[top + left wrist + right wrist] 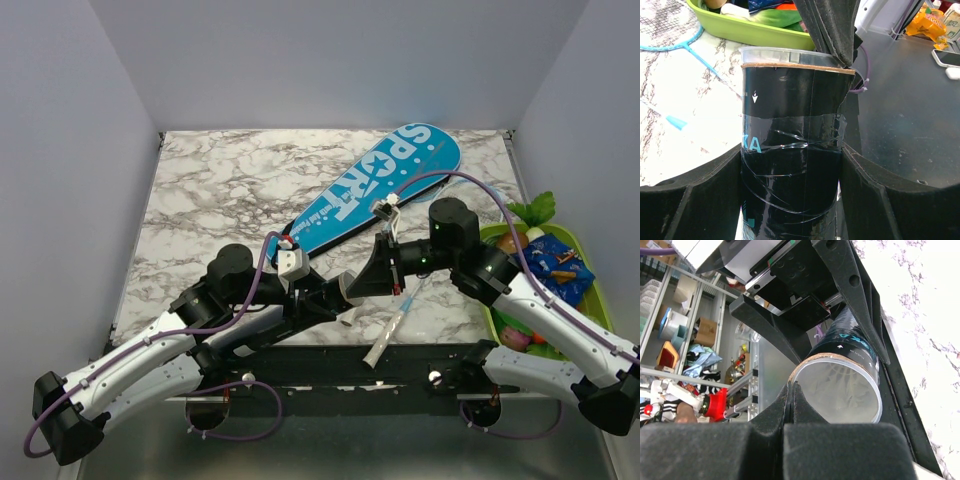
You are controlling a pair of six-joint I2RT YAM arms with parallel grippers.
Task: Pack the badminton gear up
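Note:
My left gripper (335,295) (792,165) grips a black taped shuttlecock tube (790,150) and holds it over the table's front edge. My right gripper (372,272) (792,387) is shut on the rim of the tube's translucent lid (840,390); feathers show through it. The cyan "SPORT" bag (385,185) lies flat behind both grippers. One light-blue racket lies by the front edge, its white handle (385,340) in the top view. A racket head (670,45) and a second thin shaft with a blue collar (675,121) show in the left wrist view.
A green tray (590,300) (755,32) of toy vegetables and a blue packet stands at the right edge of the marble table (220,190). Shelving and clutter lie beyond the front edge in the right wrist view.

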